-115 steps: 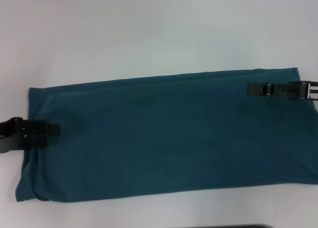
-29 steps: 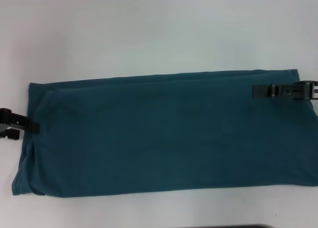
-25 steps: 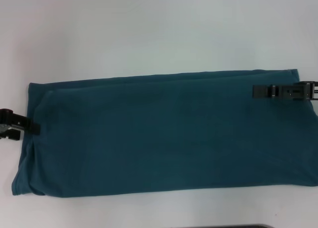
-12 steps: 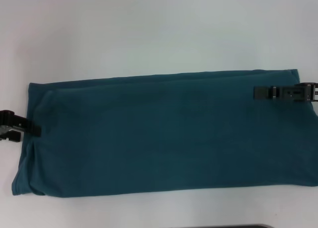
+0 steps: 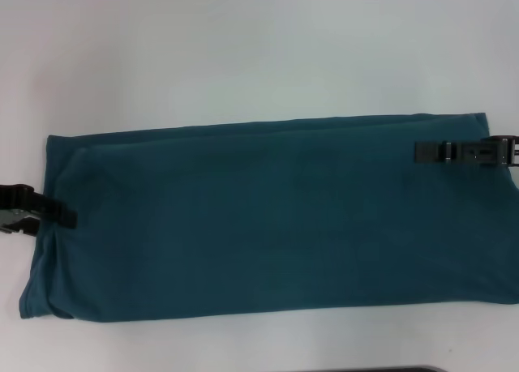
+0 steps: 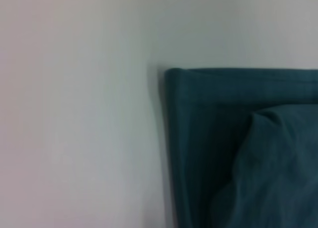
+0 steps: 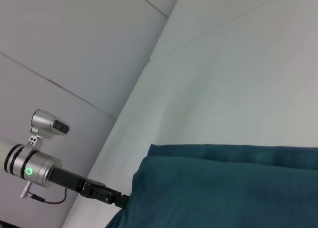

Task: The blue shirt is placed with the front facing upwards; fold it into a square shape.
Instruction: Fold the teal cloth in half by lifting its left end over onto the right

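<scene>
The blue shirt lies on the white table as a long, flat teal rectangle with its plain side up and no lettering showing. My left gripper sits at the middle of the shirt's left short edge, its tip just over the cloth. My right gripper reaches in over the shirt's far right corner and is held up above the fabric. The left wrist view shows a folded corner of the shirt close up. In the right wrist view the shirt spreads out with the left gripper at its far edge.
White table surrounds the shirt on the far side and the left. A dark strip runs along the near edge in the head view. The shirt's right end goes past the head view's border. A grey panelled wall stands beyond the table.
My left gripper drew back off the shirt to its left edge, then slid a little rightward onto that edge again. The right gripper shifted slightly right. The shirt has barely moved.
</scene>
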Controlling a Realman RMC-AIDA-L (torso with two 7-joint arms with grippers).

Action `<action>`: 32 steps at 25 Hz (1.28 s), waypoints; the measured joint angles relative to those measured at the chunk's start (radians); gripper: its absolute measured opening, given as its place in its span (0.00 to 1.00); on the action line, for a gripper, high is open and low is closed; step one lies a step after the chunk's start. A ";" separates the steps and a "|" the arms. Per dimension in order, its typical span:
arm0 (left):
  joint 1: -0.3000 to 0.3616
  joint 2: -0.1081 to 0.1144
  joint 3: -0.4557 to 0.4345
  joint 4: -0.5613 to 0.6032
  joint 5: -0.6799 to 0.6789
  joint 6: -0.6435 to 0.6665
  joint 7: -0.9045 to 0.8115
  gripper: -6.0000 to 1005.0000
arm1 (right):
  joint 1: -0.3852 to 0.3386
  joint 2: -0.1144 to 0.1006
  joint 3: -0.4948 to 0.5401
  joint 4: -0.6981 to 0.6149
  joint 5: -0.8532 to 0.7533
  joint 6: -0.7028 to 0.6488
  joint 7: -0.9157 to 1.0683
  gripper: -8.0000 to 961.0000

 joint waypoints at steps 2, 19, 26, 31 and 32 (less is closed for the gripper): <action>-0.001 -0.002 0.001 0.000 -0.004 0.004 0.001 0.67 | 0.000 0.000 0.000 0.000 -0.001 0.000 0.000 0.88; -0.032 -0.034 -0.003 0.013 -0.038 0.040 0.009 0.67 | 0.003 0.000 0.000 -0.004 -0.001 0.001 0.000 0.88; -0.034 -0.028 -0.009 0.053 -0.191 0.112 0.027 0.67 | 0.001 -0.003 0.000 -0.004 -0.001 0.000 -0.002 0.88; -0.023 -0.036 0.007 0.026 -0.182 0.094 0.022 0.67 | 0.001 -0.004 -0.002 0.000 -0.001 0.000 -0.007 0.88; -0.019 -0.039 0.011 0.015 -0.176 0.085 0.018 0.66 | 0.001 -0.005 -0.003 0.000 -0.001 0.000 -0.007 0.88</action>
